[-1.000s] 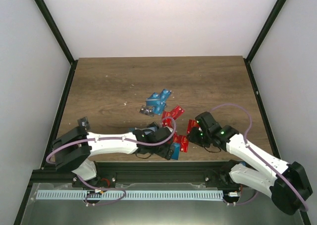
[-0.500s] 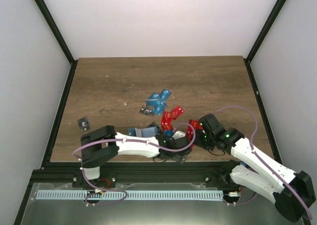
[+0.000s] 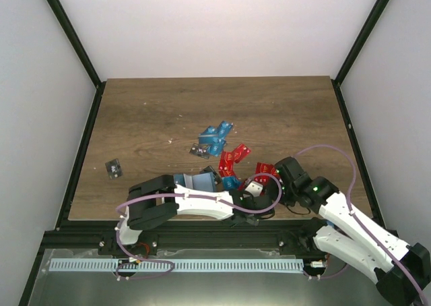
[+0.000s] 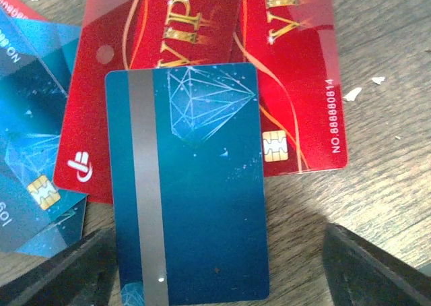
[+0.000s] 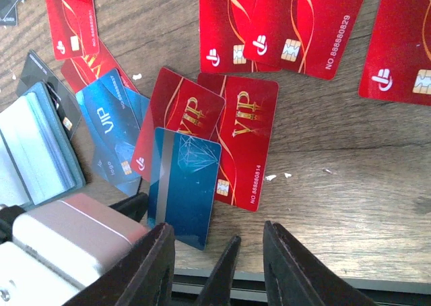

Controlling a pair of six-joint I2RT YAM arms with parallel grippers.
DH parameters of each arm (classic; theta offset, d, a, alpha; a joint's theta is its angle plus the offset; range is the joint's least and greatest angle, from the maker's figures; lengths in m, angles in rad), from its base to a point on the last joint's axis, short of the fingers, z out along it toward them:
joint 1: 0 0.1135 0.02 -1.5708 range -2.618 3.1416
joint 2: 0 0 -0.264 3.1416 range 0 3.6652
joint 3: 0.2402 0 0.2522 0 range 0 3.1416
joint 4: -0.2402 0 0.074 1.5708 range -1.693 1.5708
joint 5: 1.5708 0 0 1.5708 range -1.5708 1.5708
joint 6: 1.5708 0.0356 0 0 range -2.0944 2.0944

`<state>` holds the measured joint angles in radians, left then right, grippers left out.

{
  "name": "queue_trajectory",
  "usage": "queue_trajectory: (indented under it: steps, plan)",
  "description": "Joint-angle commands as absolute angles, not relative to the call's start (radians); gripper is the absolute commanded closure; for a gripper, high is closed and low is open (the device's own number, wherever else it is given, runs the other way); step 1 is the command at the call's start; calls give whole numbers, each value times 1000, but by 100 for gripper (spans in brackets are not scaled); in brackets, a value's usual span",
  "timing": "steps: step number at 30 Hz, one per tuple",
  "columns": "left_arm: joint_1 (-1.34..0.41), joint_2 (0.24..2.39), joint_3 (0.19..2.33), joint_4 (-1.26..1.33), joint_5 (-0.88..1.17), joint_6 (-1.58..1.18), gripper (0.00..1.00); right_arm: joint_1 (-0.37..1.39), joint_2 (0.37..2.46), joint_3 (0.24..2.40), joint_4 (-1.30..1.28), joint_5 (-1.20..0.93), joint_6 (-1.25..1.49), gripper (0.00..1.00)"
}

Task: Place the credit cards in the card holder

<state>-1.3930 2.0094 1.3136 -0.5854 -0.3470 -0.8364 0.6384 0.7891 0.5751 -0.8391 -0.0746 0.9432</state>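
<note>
A blue card with a grey stripe (image 4: 192, 185) lies face down on the wood, overlapping two red VIP cards (image 4: 289, 63). My left gripper (image 4: 215, 282) is open and straddles the blue card's near end, with a clear gap on the right side. The same blue card (image 5: 185, 185) shows in the right wrist view, just ahead of my open, empty right gripper (image 5: 219, 269). The teal card holder (image 3: 199, 182) lies open to the left of the cards, its edge (image 5: 40, 151) in the right wrist view. In the top view the left gripper (image 3: 259, 199) and right gripper (image 3: 277, 188) are close together at the near edge.
More credit cards are scattered: blue ones (image 3: 215, 137) farther back, red ones (image 3: 232, 156) in the middle, more red (image 5: 289, 23) ahead of the right gripper. A lone black card (image 3: 113, 168) lies far left. The table's near edge (image 5: 303, 282) runs right under both grippers.
My left arm has swung to the right along the near edge, bringing its gripper over the blue card by the red ones. The right gripper has drawn back slightly to the right.
</note>
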Motion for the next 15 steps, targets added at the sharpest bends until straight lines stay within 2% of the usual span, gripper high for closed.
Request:
queue_trajectory:
  steps: [1, 5, 9, 15]
  plan:
    - [-1397, 2061, 1298, -624, -342, -845, 19, 644, 748, 610, -873, -44, 918, 61]
    - [-1399, 2071, 1275, -604, -317, -840, 30, 644, 727, 608, -881, -45, 908, 61]
    - [-1406, 2071, 1240, -585, -294, -846, 36, 644, 704, 594, -885, -60, 905, 61]
    - [-1431, 2002, 1140, -538, -238, -862, 39, 644, 672, 601, -876, -88, 896, 61]
